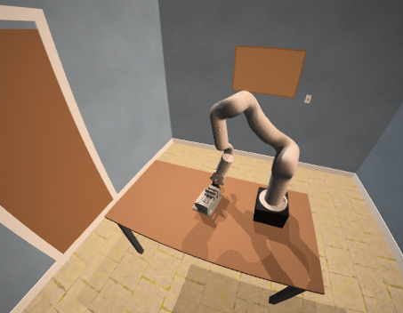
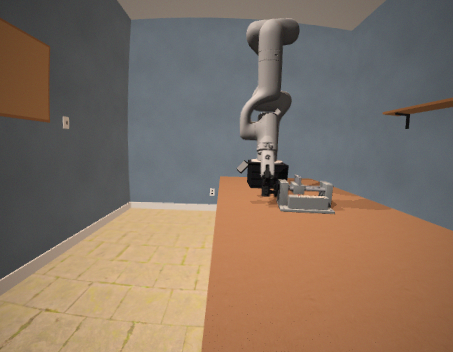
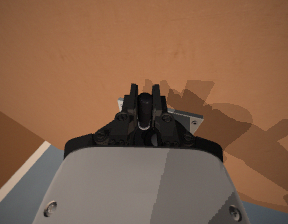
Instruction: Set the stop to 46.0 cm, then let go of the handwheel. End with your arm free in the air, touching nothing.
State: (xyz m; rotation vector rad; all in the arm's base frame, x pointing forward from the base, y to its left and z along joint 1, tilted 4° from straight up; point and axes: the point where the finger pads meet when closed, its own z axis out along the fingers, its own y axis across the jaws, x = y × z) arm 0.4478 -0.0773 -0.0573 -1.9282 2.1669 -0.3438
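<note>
A small grey stop fixture (image 1: 207, 201) stands on the brown table; it also shows in the exterior view (image 2: 306, 197). My gripper (image 1: 213, 183) slants down at the fixture's end nearest the arm's base. In the wrist view the two dark fingers are shut on a dark round handwheel (image 3: 144, 107), with the fixture's pale base plate (image 3: 187, 118) showing just behind them. In the exterior view the gripper (image 2: 266, 187) sits at the fixture's left end. The scale and the stop's position are too small to read.
The arm's black base (image 1: 271, 208) stands on the table to the right of the fixture. The table's edges run near on the left and front. A wall shelf (image 2: 422, 108) hangs at the right, well above the table.
</note>
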